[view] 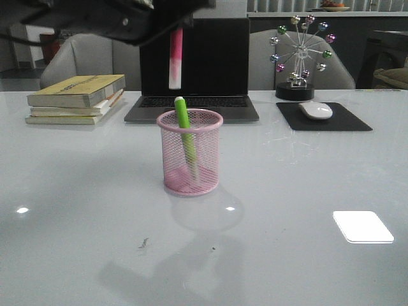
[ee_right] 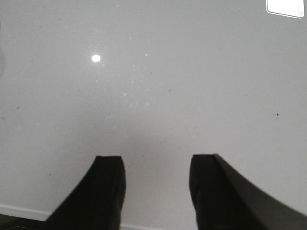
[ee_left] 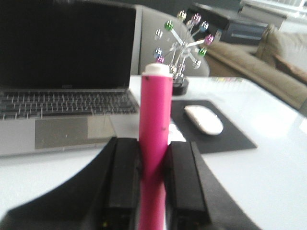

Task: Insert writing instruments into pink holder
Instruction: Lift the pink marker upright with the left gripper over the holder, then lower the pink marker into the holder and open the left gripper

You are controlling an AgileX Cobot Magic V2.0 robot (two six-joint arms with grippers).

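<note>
A round pink wire-mesh pen cup point(view: 190, 153) stands upright near the middle of the glossy grey tabletop point(view: 306, 191), a bright green marker point(view: 185, 131) already leaning inside it with its tip clear of the rolled rim. Directly above and a little behind the cup, the left gripper point(ee_left: 153, 179) hangs at the top of the front view, its black jaws clamped on a hot pink marker point(view: 175, 54) that points straight down, pale end lowest, well clear of the cup. The right gripper point(ee_right: 156, 184) hovers over bare tabletop with its jaws spread apart and nothing between them. Beyond the cup sits an open dark laptop point(view: 194, 70) with a blank screen. To its left lies a stack of books point(view: 76, 97); to its right a white mouse point(view: 315, 110) rests on a black mouse pad point(view: 347, 121), with a desk ornament of coloured metallic balls point(view: 301, 54) just behind.
</note>
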